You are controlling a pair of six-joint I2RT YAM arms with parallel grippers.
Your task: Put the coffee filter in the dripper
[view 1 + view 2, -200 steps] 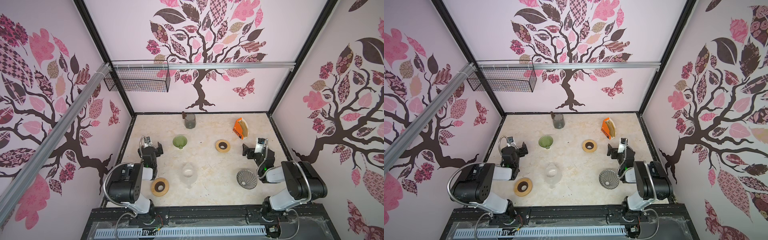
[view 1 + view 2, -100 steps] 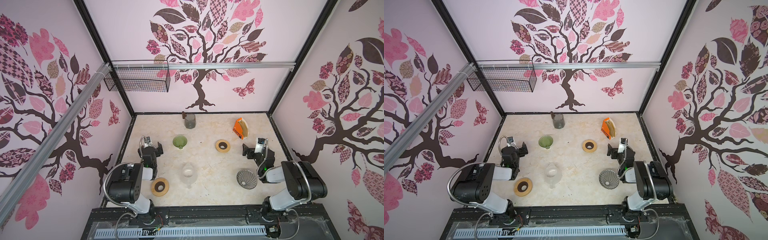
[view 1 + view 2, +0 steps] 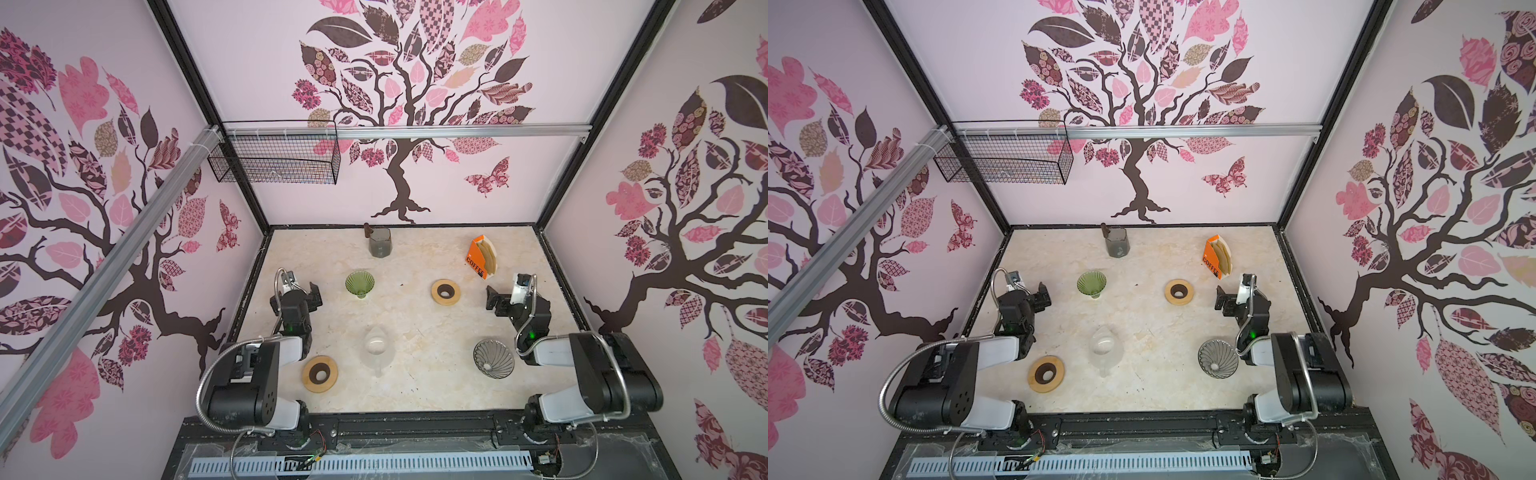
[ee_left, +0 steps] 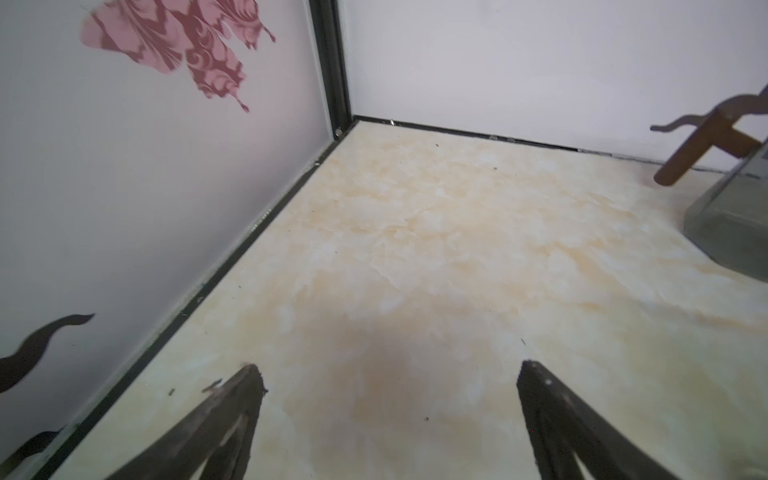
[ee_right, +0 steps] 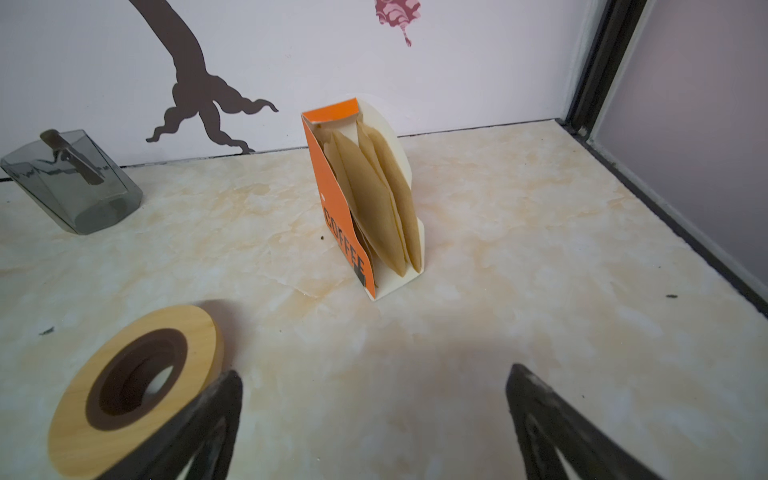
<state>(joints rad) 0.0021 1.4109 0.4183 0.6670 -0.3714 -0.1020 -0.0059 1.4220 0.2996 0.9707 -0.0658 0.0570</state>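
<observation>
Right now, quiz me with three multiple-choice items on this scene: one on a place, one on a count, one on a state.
1. Where does the orange filter box stand?
A) back right of the table
B) front left corner
C) inside the wire basket

2. How many wooden rings lie on the table?
A) one
B) two
C) three

3. The right hand is:
A) shut on a filter
B) open and empty
C) shut on a dripper

Answers:
1 A: both top views show it near the back right corner.
2 B: one lies mid-right, one front left.
3 B: its fingers stand apart with nothing between them.
</observation>
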